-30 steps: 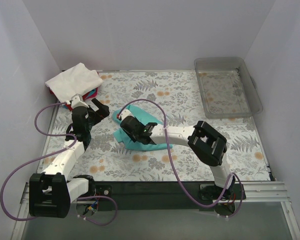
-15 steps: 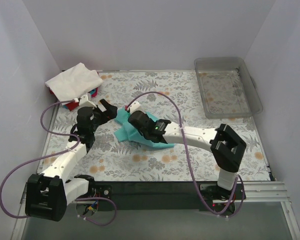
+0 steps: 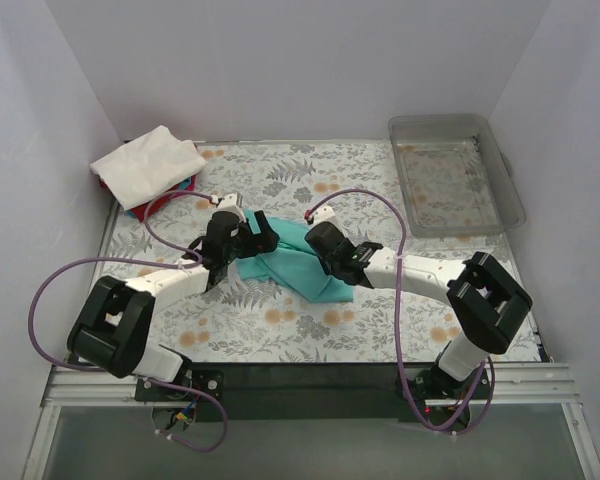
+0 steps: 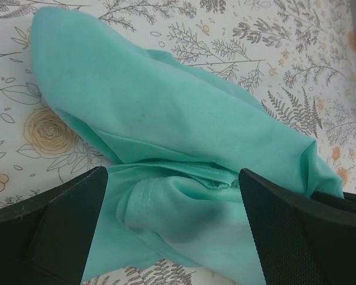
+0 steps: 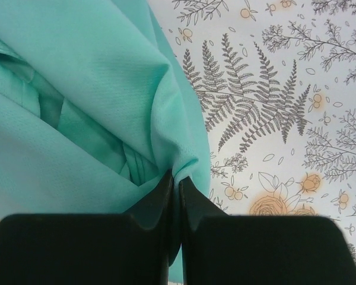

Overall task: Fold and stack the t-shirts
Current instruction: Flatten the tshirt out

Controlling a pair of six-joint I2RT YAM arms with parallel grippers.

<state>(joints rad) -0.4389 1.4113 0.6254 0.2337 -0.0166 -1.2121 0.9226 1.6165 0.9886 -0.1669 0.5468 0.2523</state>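
The teal t-shirt (image 3: 298, 264) lies crumpled mid-table. My right gripper (image 3: 325, 256) is shut on a fold at its right edge; the right wrist view shows the jaws (image 5: 174, 178) pinched on the teal cloth (image 5: 77, 89). My left gripper (image 3: 258, 240) is at the shirt's left side, open. In the left wrist view, its gripper (image 4: 172, 237) straddles a bunched hem of the teal shirt (image 4: 166, 113). A folded white t-shirt (image 3: 148, 162) tops a pile at the back left, with red (image 3: 158, 204) and blue (image 3: 187, 185) edges showing beneath.
A clear grey plastic tray (image 3: 500, 170) stands at the back right. White walls close in the floral tablecloth (image 3: 400, 320) on three sides. Purple cables loop off both arms.
Both grippers moved right. The right gripper shut on a fold of the teal shirt. The left gripper came from beside the pile to the shirt's left side.
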